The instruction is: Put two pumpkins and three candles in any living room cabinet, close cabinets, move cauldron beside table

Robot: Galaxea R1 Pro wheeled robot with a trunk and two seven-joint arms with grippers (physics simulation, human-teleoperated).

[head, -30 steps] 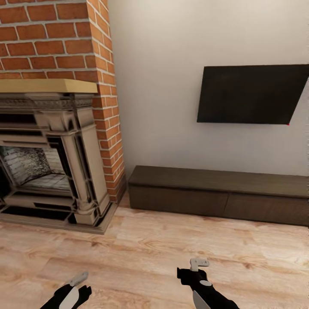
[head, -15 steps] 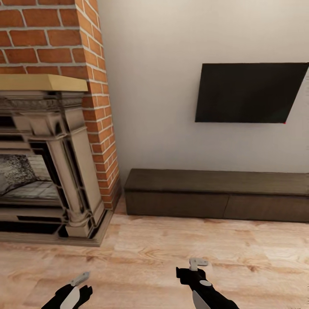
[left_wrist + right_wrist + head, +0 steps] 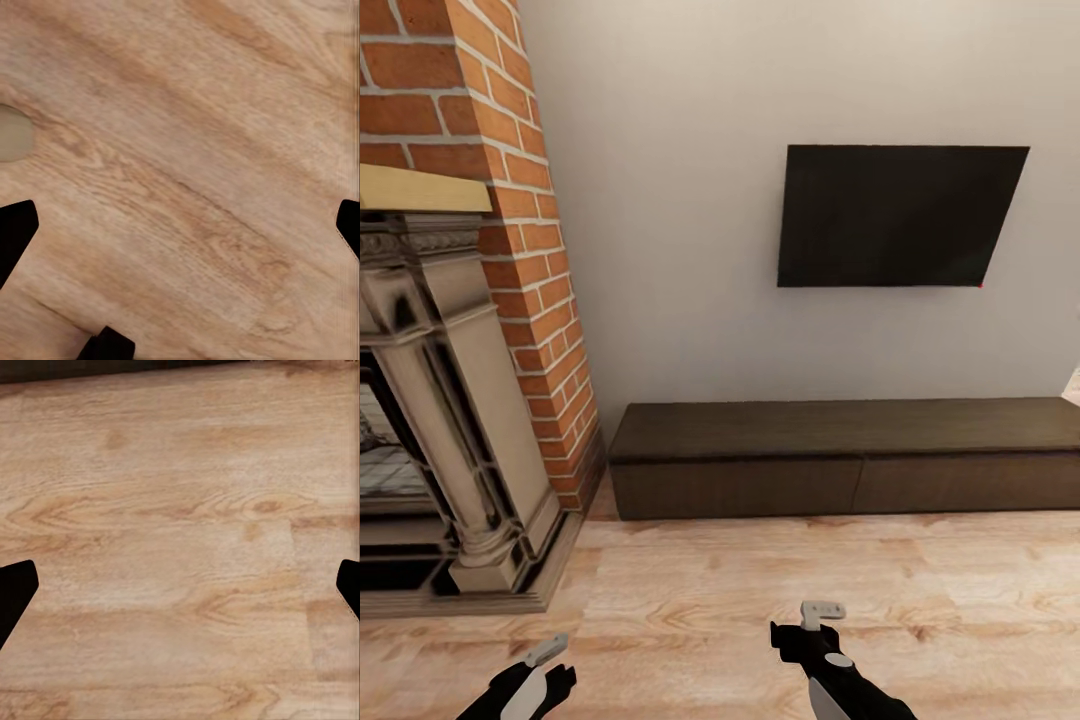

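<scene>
You are facing the cabinet [image 3: 850, 460], the long, low dark brown unit set against the pale wall under the wall-mounted television [image 3: 895, 215]. It lies ahead of both claws, across a stretch of bare wooden floor [image 3: 760, 590], with its long axis running crosswise to your line of approach. Both of its flat fronts look flush, so it reads as closed.

Your right claw [image 3: 815, 620] hangs low over the floor, and the seam between the two cabinet fronts sits almost straight ahead of it, just to its right. Your left claw [image 3: 540, 665] is low too, further from the cabinet and nearer the stone fireplace [image 3: 450, 430] with its brick chimney [image 3: 530, 250]. The right arm is the better placed of the two for pulling a front open.

In each wrist view the black fingertips [image 3: 15, 589] stand at opposite edges with floorboards between them, so both claws are spread apart and hold nothing.

Judging from this, you are on your way: the cabinet is not yet within reach, and you carry nothing to put inside it. Pumpkins, candles, cauldron and table are elsewhere.
</scene>
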